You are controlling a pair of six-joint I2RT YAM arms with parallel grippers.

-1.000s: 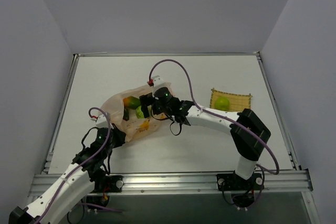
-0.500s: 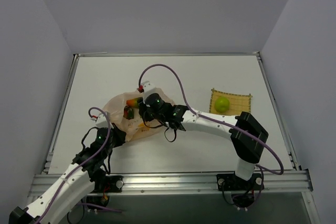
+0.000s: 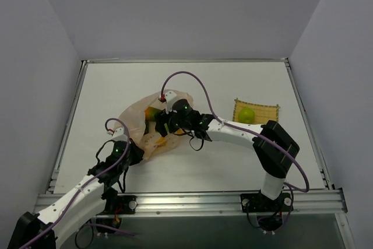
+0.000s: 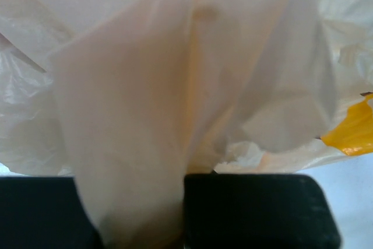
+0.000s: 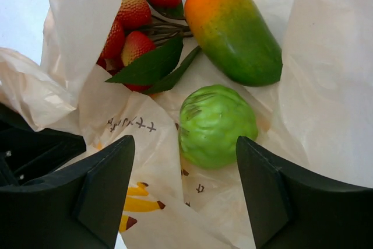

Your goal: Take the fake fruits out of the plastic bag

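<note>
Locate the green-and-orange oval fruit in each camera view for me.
Top external: oval fruit left of centre, inside the plastic bag.
Left wrist: not in it; only bag plastic shows.
Right wrist: top, right of centre, above the round green fruit.
Shared landmark: the plastic bag.

**A:** How does the left arm (image 3: 76,193) lie?

**B:** It stretches low from its base, forward and to the right. The left end effector (image 3: 132,151) is at the far tip.

**A:** What state is it in?

**B:** It is clamped. In the wrist view its two black fingers (image 4: 256,211) pinch a fold of the plastic bag (image 4: 175,86) between them.

**A:** And the right arm (image 3: 239,135)?

**B:** It rises from its base to a bent elbow. The forearm then sweeps left, with the cable looping above the wrist.

**A:** And its end effector?

**B:** The right end effector (image 5: 183,144) points downward with its jaws spread wide. Both fingers (image 5: 96,193) are well apart and grip nothing.
</note>
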